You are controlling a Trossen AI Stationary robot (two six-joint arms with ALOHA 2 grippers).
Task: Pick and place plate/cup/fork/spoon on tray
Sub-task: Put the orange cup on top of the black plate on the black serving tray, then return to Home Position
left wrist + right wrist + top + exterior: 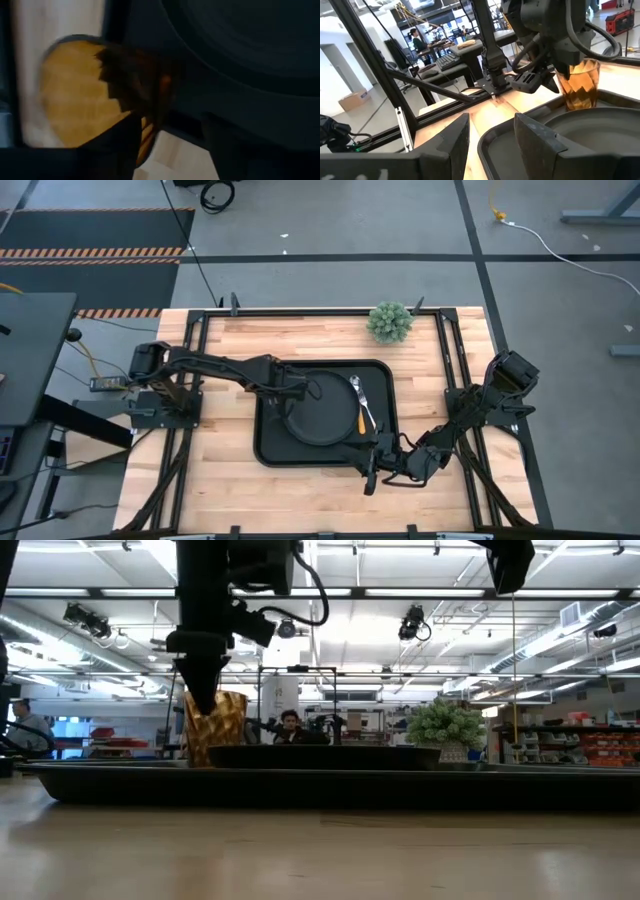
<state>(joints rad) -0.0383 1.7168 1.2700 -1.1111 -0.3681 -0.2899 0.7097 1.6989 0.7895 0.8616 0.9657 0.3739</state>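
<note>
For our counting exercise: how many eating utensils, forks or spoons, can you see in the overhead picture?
1. A single utensil with an orange handle lies on the tray, at the plate's right edge. A second may be hidden under the arms.

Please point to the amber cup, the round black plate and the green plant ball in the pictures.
Translucent amber-orange cup (581, 85), right wrist view: its faceted side wall.
Round matte-black plate (318, 418), high view: its flat middle.
Green bushy plant ball (390, 322), high view: the middle of its foliage.
</note>
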